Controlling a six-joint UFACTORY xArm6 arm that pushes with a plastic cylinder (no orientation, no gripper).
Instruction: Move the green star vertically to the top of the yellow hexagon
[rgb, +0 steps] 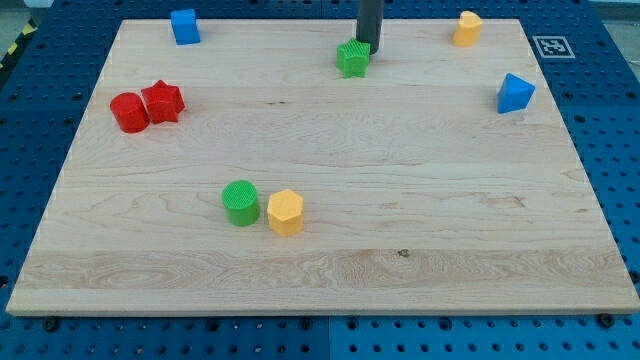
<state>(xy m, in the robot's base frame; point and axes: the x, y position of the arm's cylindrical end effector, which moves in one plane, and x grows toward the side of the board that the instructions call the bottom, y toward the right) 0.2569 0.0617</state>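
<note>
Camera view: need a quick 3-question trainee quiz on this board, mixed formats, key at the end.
1. True or false: my tip is touching the yellow hexagon.
2. Multiple choice: which block sits directly beside the yellow hexagon, on the view's left? A) red star B) green cylinder C) blue cube
3. Fill in: the green star lies toward the view's ____ edge of the board.

Key:
1. False. The tip is at the green star's upper right side, far from the hexagon.
2. B. The green cylinder is right next to it; the red star and blue cube are far off.
3. Top.
</note>
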